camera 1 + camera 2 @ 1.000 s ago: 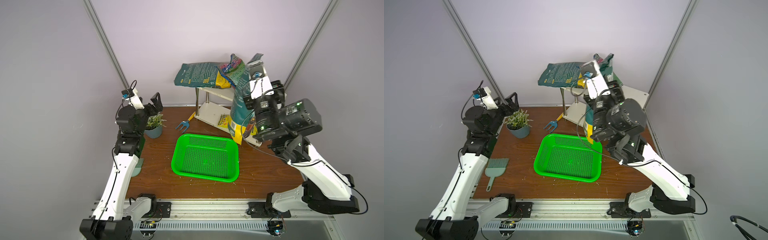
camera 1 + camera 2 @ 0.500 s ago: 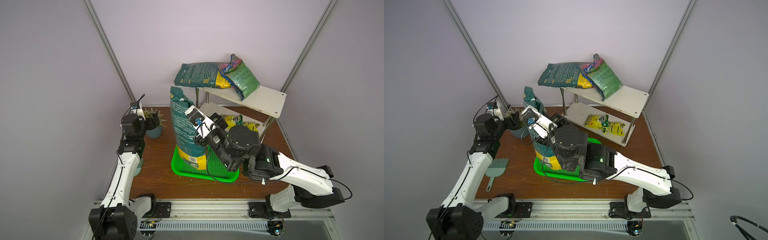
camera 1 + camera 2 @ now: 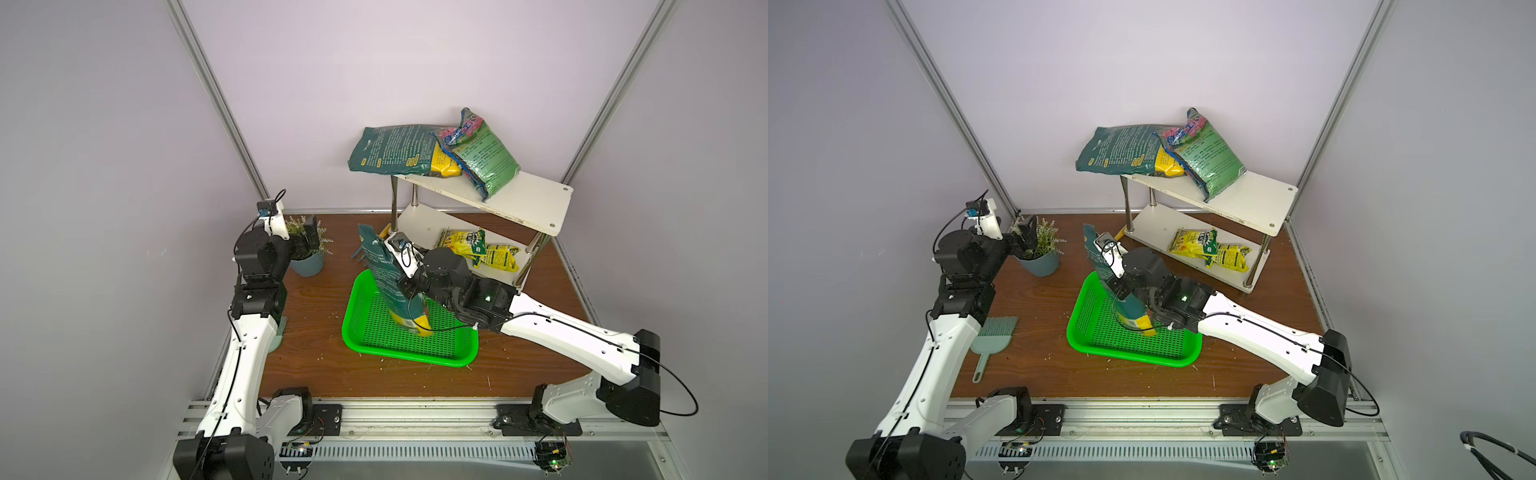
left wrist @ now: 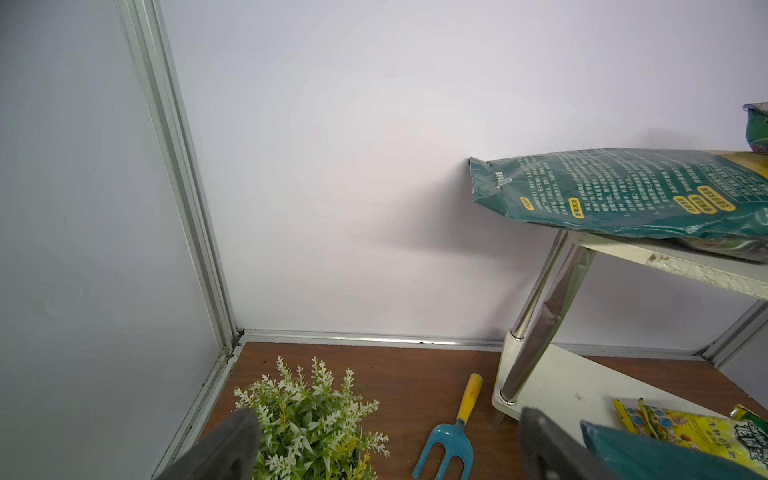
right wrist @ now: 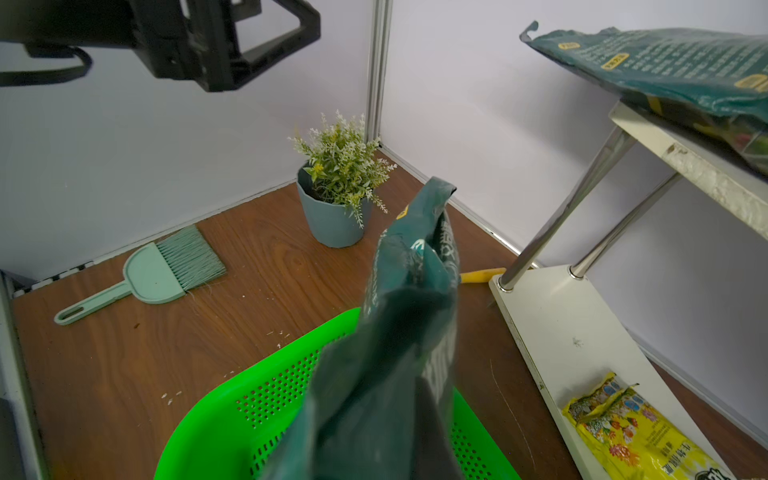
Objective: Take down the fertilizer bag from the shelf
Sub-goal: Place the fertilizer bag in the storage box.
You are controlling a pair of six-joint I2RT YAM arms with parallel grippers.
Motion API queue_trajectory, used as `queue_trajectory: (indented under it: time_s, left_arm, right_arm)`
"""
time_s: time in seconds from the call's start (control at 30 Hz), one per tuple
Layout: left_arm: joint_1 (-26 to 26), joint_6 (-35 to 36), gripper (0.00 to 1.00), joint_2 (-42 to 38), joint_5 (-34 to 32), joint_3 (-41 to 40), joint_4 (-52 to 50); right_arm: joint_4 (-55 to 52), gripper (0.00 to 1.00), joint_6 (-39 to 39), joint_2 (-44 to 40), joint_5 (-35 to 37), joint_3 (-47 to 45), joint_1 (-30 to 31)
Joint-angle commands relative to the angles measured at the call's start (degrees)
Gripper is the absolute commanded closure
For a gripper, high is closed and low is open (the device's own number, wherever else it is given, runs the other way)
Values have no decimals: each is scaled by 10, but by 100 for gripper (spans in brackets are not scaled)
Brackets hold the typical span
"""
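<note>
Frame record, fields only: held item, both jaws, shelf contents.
held item: fertilizer bag, dark green, upright over green basket; contact unclear
right gripper: jaws shut on fertilizer bag
left gripper: jaws open, empty, near potted plant
shelf top: teal bag, light green bag
shelf bottom: yellow packets

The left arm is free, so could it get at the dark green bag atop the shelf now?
Probably yes: the left gripper is open and faces the bag, whose end overhangs the shelf toward it. Only the plant and the hand fork sit below that path; full reach is unsure.
</note>
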Motion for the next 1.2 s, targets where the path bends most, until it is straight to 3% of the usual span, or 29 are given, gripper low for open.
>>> queue_trajectory:
  time_s: [0.0, 0.53, 1.17]
  left_arm:
    - [6, 7, 0, -5, 8, 8, 7]
    - [7, 4, 0, -6, 10, 8, 7]
    - [7, 4, 0, -4, 9, 8, 6]
  right_arm:
    - [185, 100, 37, -42, -24, 61, -9]
    - [218, 100, 112, 18, -34, 54, -46]
    - [216, 100, 243, 50, 76, 65, -49]
